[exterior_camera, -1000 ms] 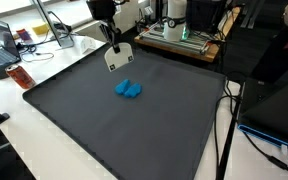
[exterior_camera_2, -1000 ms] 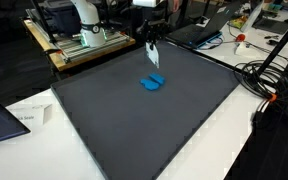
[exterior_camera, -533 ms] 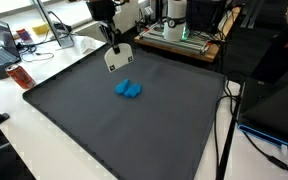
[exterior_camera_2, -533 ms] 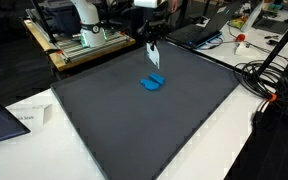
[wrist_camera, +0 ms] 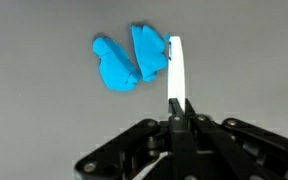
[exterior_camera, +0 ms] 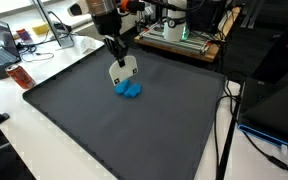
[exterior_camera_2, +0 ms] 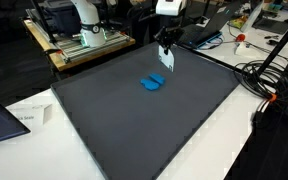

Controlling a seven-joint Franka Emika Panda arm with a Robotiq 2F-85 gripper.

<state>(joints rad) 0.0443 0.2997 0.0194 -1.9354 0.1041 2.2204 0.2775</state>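
Pincer [exterior_camera: 116, 50] shifted beside blue lump [exterior_camera: 131, 91] | clamped shut on white card [exterior_camera: 124, 72], perhaps plastic

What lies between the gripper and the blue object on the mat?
In the wrist view, only the white card, pinched edge-on by the gripper, and bare dark mat lie before the blue object.

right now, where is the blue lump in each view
Exterior view: blue lump on the grey mat, just below the white card.
Exterior view: mid-mat, lower left of the card.
Wrist view: upper centre, left of the card.
Shared landmark: the white card in the end effector.
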